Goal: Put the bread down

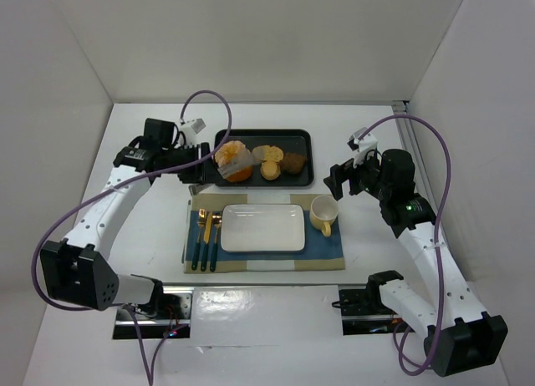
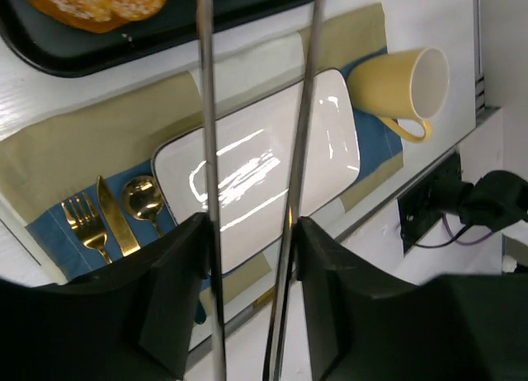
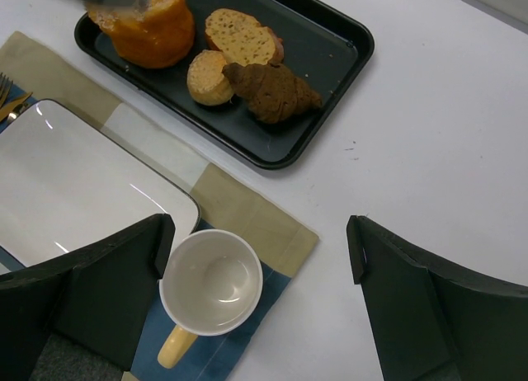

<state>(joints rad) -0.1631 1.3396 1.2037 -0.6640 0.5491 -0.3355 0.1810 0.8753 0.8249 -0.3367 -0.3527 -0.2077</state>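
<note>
Reaching over the left end of the black tray (image 1: pixel 297 135), the left gripper (image 2: pixel 247 232) clasps a pair of tongs (image 2: pixel 206 150) between its fingers. The bread (image 3: pixel 153 30) sits there in the tray beside the smaller slices. The tong tips are spread open in the air, reaching past the bun. The right gripper (image 3: pixel 260 228) hangs spread wide and empty near the mug (image 3: pixel 210 286). The pick-up appears to be the step in hand. Next, the tongs must squeeze the bun firmly, lift it clear and carry it to the white plate (image 1: pixel 262 227).
</note>
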